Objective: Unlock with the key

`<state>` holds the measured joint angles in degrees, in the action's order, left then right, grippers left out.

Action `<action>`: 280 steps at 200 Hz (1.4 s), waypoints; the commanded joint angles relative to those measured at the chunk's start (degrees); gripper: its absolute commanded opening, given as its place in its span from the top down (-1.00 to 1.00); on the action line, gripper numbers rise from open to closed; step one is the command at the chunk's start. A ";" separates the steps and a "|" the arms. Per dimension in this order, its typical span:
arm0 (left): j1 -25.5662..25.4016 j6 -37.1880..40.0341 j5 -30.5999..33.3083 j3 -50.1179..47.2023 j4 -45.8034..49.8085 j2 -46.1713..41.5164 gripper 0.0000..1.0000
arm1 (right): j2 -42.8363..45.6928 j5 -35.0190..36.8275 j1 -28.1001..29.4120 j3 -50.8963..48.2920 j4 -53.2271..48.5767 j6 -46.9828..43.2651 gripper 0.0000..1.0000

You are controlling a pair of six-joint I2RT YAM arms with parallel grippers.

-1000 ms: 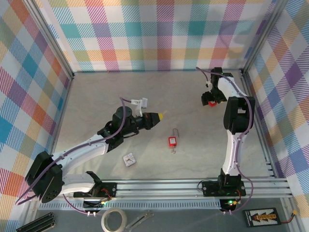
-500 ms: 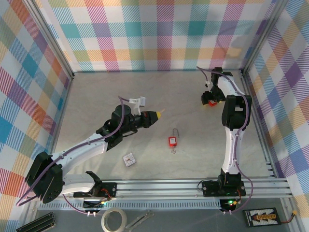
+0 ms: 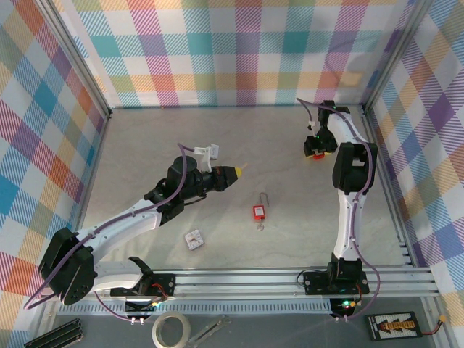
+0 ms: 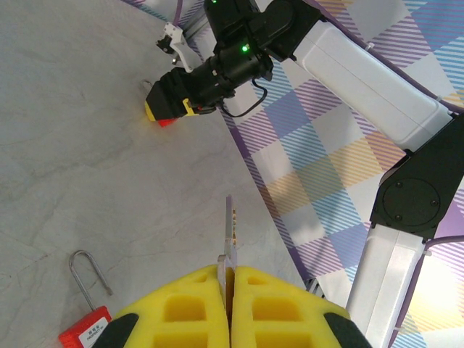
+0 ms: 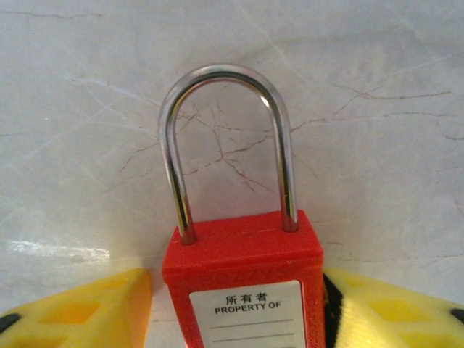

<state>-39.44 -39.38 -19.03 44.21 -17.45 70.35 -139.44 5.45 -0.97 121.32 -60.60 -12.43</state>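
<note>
Two failure risks: key [image 4: 230, 230], pinched with its thin blade protruding from the clenched left tool [image 4: 228, 279] near the loose padlock [image 3: 258, 211], may twist or slip on insertion; other padlock [image 5: 243, 264], between the closing jaws of the right tool [image 3: 314, 151] well beyond that loose one, may rotate.

Pastel plaid walls [image 3: 239, 51]; pale marbled tabletop [image 3: 145, 145].
</note>
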 commanded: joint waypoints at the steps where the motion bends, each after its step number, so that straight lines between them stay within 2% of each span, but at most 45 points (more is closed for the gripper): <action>1: 0.42 0.26 -0.56 2.11 0.23 -0.10 1.00 | -3.12 1.27 -1.31 1.19 0.58 1.13 -0.08; 52: 0.43 0.26 -0.80 1.94 -0.12 -0.10 1.00 | -1.20 1.10 -1.66 -1.25 0.95 4.12 0.30; 69: 0.42 0.29 -0.83 1.85 -0.16 -0.45 1.00 | 1.85 -0.58 -1.66 -4.33 2.26 6.08 0.42; 90: 0.42 0.43 -0.84 1.13 -1.38 -1.29 1.00 | 8.63 -4.27 -1.66 -10.40 6.25 12.27 0.43; 109: 0.18 1.53 0.70 0.77 -2.10 -2.34 1.00 | 17.65 -11.76 -1.61 -18.00 11.56 19.60 0.55; 119: -0.04 2.79 2.45 0.66 -2.02 -3.07 1.00 | 23.11 -18.25 -1.65 -22.96 15.69 24.61 0.57; 141: -0.90 5.80 8.44 0.74 -0.81 -4.42 1.00 | 35.59 -34.00 -0.25 -37.68 32.04 43.71 0.57; 149: -1.27 6.94 10.82 0.88 -0.46 -4.79 1.00 | 39.28 -36.65 1.56 -42.25 37.83 50.00 0.58; 178: -3.64 12.67 17.44 1.49 -0.58 -5.28 1.00 | 48.28 -35.44 9.87 -50.42 48.31 65.39 0.60; 206: -6.69 18.63 24.17 0.26 -4.03 -5.04 1.00 | 51.71 -35.42 16.07 -55.39 58.95 78.42 0.61; 239: -9.23 24.35 28.18 -0.37 -8.04 -3.05 1.00 | 53.60 -32.36 22.00 -54.23 58.02 81.24 0.62; 280: -9.51 24.96 26.36 0.87 -7.09 -0.51 1.00 | 55.12 -31.02 23.78 -55.44 57.95 82.82 0.65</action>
<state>-48.31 -17.23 6.66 44.18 -22.87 68.31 -86.98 -26.50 22.59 66.41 -6.26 66.76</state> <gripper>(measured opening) 0.050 0.389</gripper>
